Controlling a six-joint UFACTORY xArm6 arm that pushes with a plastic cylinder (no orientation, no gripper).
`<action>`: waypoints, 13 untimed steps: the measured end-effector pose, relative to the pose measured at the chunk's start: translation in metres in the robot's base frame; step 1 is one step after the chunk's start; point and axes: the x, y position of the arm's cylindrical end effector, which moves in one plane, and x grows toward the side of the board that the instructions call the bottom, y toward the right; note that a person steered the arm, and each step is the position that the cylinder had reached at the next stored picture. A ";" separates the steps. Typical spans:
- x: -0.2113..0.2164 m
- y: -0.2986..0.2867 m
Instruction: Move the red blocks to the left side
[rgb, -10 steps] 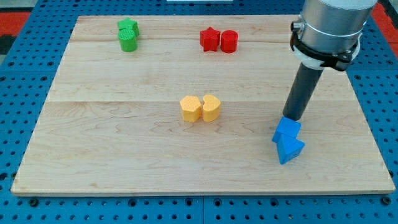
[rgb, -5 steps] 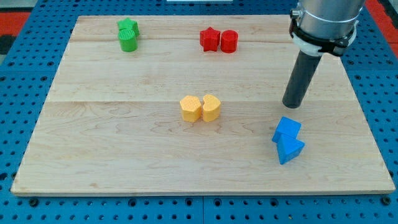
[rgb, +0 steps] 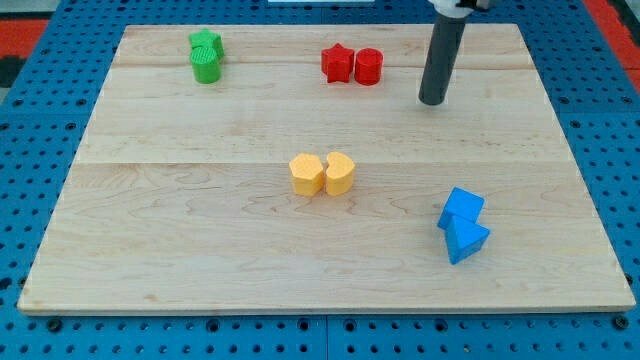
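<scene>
A red star block (rgb: 337, 64) and a red cylinder block (rgb: 368, 66) sit side by side, touching, near the top middle of the wooden board (rgb: 200, 230). My tip (rgb: 432, 101) rests on the board to the right of the red cylinder and slightly lower, with a clear gap between them. The rod rises out of the view's top.
Two green blocks (rgb: 206, 56) sit stacked close together at the top left. Two yellow blocks (rgb: 322, 173) sit touching at the board's middle. Two blue blocks (rgb: 462, 224) sit together at the lower right. Blue pegboard surrounds the board.
My tip has moved away from the blue blocks, up and to the left, and now stands near the red cylinder. No block has moved.
</scene>
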 end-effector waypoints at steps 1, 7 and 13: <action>-0.031 -0.010; -0.040 -0.060; -0.102 -0.071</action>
